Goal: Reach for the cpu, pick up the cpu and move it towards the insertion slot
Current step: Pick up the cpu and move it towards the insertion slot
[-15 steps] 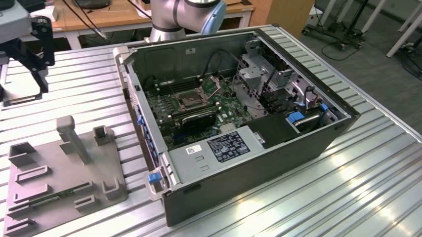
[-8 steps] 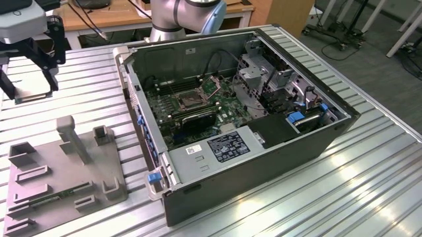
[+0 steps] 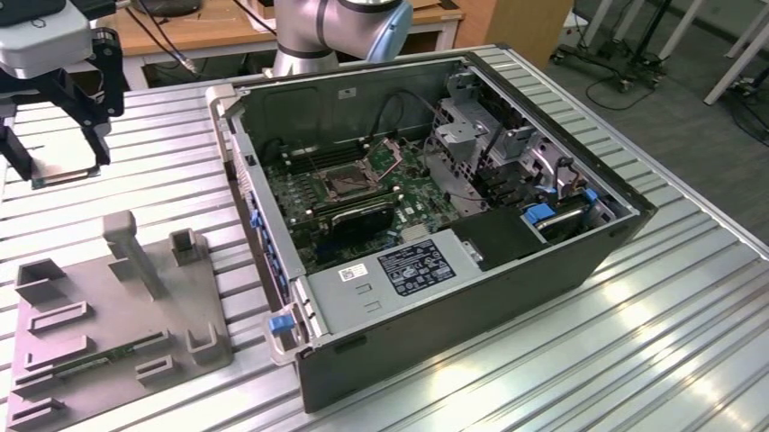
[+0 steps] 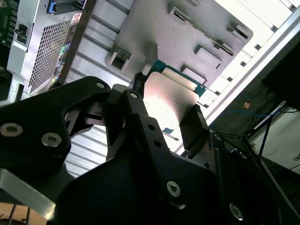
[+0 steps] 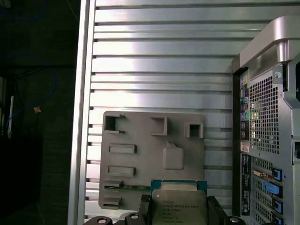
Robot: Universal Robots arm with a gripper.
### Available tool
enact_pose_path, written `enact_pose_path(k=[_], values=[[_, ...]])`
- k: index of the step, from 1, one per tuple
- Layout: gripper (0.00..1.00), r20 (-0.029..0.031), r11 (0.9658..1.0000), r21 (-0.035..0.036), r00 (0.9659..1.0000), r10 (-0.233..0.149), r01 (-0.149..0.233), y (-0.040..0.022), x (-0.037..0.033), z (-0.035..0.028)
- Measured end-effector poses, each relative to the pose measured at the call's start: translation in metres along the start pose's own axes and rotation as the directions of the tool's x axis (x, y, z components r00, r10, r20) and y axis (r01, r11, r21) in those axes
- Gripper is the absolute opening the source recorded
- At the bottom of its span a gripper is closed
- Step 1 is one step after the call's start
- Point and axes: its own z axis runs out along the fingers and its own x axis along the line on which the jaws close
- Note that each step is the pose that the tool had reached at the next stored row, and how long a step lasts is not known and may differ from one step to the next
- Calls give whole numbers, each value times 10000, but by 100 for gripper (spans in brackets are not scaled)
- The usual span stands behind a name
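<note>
1. Pincer clamped on the cpu, held above the counter at ten o'clock in the exterior view.
2. Insertion slot lies inside the computer case — toward three o'clock from the cpu.

In the second wrist view the hand covers part of the cpu.

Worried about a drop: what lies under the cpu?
In the first wrist view, the grey fixture plate and slatted table; the spot directly beneath the cpu is covered.
</note>
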Motion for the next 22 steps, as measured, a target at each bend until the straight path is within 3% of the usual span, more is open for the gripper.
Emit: enact_pose_path(k=[5,22], values=[[55,-1,10000,0,10000,-2,2,0,-10,-1],[55,0,10000,0,10000,0,0,-3,-154,2]])
